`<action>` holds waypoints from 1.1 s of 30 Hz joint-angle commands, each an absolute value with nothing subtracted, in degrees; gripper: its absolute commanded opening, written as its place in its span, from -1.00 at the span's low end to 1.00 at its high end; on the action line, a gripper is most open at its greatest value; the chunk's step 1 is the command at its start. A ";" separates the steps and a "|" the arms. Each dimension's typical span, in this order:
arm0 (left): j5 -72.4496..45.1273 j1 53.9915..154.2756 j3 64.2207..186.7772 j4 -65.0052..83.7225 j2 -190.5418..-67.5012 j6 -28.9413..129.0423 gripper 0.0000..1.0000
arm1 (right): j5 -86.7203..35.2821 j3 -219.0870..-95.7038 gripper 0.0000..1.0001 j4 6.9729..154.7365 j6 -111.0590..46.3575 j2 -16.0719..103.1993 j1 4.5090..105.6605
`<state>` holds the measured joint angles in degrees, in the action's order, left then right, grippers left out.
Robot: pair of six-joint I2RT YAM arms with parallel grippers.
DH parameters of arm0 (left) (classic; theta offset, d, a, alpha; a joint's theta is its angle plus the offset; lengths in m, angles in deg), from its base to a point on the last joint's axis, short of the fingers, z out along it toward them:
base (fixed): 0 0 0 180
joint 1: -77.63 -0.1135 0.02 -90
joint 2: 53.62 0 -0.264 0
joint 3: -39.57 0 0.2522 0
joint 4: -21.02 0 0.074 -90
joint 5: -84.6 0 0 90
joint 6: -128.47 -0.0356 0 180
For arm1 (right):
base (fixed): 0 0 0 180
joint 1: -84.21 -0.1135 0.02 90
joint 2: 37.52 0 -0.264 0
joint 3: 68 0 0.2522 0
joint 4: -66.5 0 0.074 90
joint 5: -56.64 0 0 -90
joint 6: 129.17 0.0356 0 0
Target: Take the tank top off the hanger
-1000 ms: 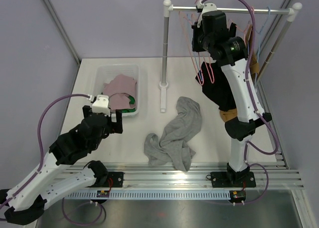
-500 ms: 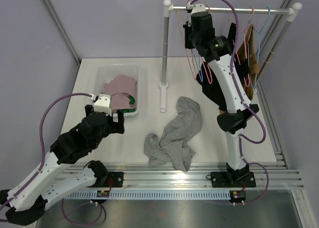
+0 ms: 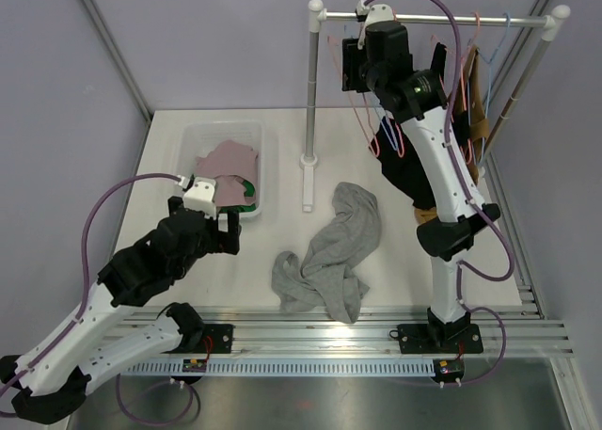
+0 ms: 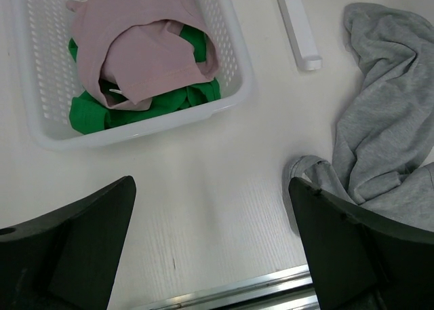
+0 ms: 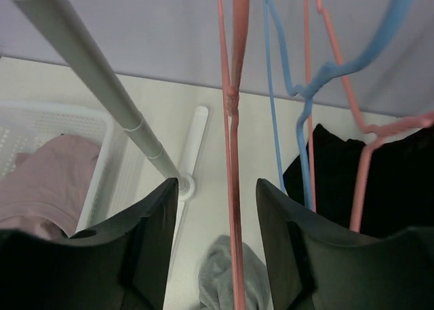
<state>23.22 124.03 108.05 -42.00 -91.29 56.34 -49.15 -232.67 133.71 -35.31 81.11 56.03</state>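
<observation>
The right gripper (image 5: pixel 217 215) is raised to the top rail of the clothes rack (image 3: pixel 309 91), close to the rack's upright post. Its two fingers stand apart, and a pink hanger (image 5: pixel 234 120) passes down between them. The wire does not seem to be pressed by either finger, so this gripper grips nothing. Just beside this hanger, on the side away from the post, a blue hanger (image 5: pixel 302 100) hangs from the same rail. Further along the rail hangs the black tank top (image 3: pixel 403 171). It is on a hanger below the rail, and part of it is hidden behind the right arm. A brown garment (image 3: pixel 473 96) hangs near the rack's other post.

The left gripper (image 4: pixel 211 208) is well above the table (image 3: pixel 282 157), well apart from the rack, with its fingers wide apart and nothing between them. A white basket (image 3: pixel 193 134) stands on the table beside the rack's foot, on the left arm's side, with a pink cloth (image 4: pixel 135 39) and a green cloth (image 4: pixel 95 110) inside. A grey garment (image 3: pixel 339 246) lies crumpled on the table in front of the rack's foot.
</observation>
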 commanded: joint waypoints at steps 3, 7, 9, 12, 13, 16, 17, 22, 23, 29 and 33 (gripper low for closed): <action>15.88 123.95 112.73 -39.07 -95.00 58.67 0.98 | -45.50 -231.19 0.39 133.43 -33.46 69.28 55.12; 14.37 126.84 113.10 -36.96 -101.49 63.95 0.98 | -42.68 -223.82 0.99 135.98 -32.14 58.59 55.21; 15.34 131.41 112.83 -34.59 -104.93 66.41 0.98 | -42.76 -213.84 0.99 134.93 -31.70 53.21 55.21; 15.34 136.77 112.83 -30.37 -112.40 68.17 0.98 | -44.26 -196.99 0.99 130.20 -29.51 40.39 55.21; 15.17 137.92 112.83 -29.23 -114.59 68.44 0.98 | -42.43 -192.72 0.99 127.48 -28.71 34.00 55.21; 13.33 141.00 113.09 -23.61 -122.59 68.71 0.98 | -38.58 -179.09 0.99 124.75 -26.60 23.44 55.21; 12.36 141.87 113.18 -19.77 -126.61 68.01 0.98 | -37.15 -176.10 0.99 124.47 -26.25 21.13 55.12; 10.16 142.59 116.69 -14.37 -139.29 67.91 0.98 | -27.57 -162.11 0.99 124.64 -25.37 10.23 55.12; 9.90 142.59 117.22 -13.76 -141.05 68.00 0.98 | -26.69 -161.05 0.99 124.91 -25.54 9.25 55.21; 10.06 142.76 120.64 -10.50 -154.31 69.40 0.98 | -25.72 -155.42 0.99 126.57 -25.63 1.69 55.21; 10.07 143.29 121.62 -10.32 -157.76 69.23 0.83 | -24.05 -155.76 0.99 127.72 -25.89 0.02 55.21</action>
<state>10.02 142.71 119.11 -13.89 -156.20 68.43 -27.25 -154.97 128.66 -25.93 1.90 55.61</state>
